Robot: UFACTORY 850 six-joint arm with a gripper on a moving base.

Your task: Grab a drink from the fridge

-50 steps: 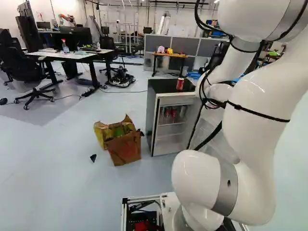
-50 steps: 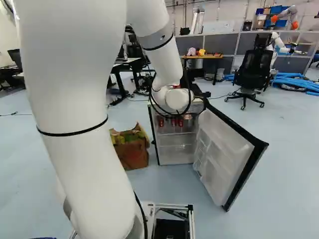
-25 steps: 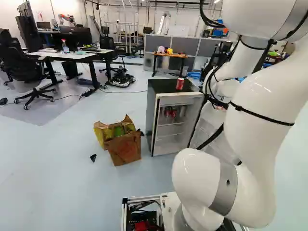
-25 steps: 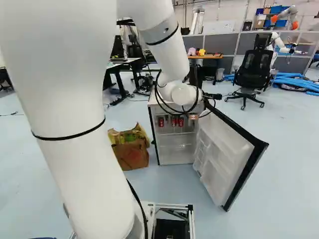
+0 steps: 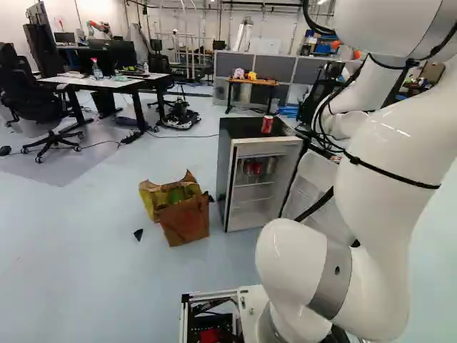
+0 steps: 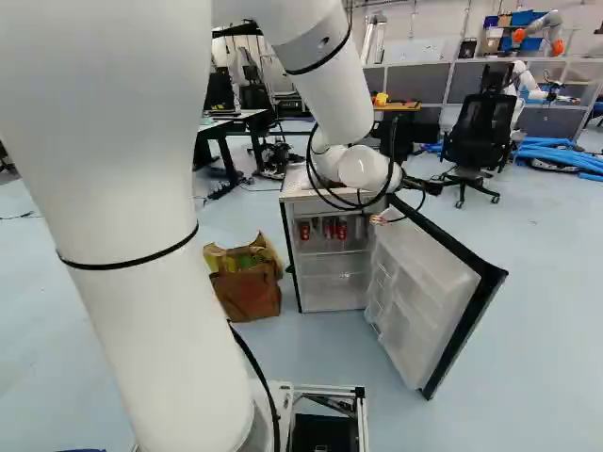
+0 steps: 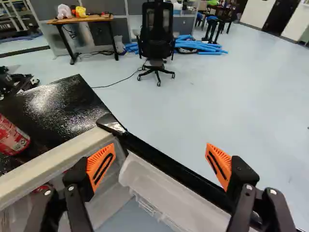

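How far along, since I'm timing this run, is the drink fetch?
The fridge door stands open, so that looks done. The open jaws hold nothing. Left, likely: gripping a red can inside and taking it out. Another can stands atop the fridge.

White-bodied arm (image 6: 141,226); 2 orange finger pads (image 7: 219,164); speckled black fridge top (image 7: 63,104); red-and-white can (image 7: 11,137).
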